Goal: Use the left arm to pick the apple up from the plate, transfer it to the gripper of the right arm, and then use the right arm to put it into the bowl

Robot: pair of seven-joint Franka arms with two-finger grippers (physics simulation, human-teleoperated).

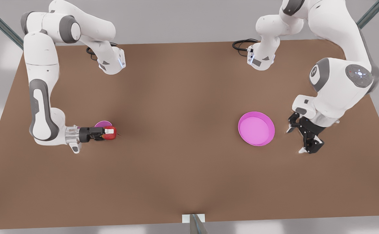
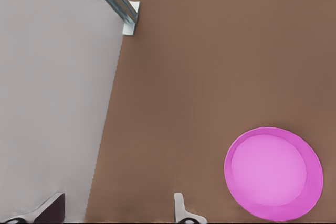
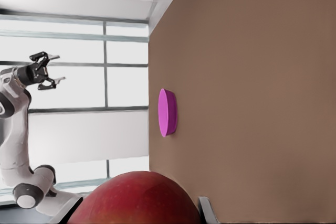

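My right gripper (image 1: 110,133) reaches in level from the front view's left and is shut on the red apple (image 1: 111,134). The apple (image 3: 136,200) sits large and close in the right wrist view, beside one finger (image 3: 208,209). Just behind the apple in the front view, the small pink bowl (image 1: 102,123) stands on the table, partly hidden by the gripper. The wide magenta plate (image 1: 271,130) lies bare at the front view's right. My left gripper (image 1: 296,140) hangs open just beyond the plate (image 2: 273,174), with nothing between its spread fingertips (image 2: 180,205).
The brown table (image 1: 182,107) stretches between bowl and plate. A metal strut on a white bracket (image 1: 194,221) stands at the table's near edge. Black cables (image 1: 241,44) lie near the arm bases at the back. From the right wrist view, the plate (image 3: 167,112) appears edge-on, with the left gripper (image 3: 52,70) far off.
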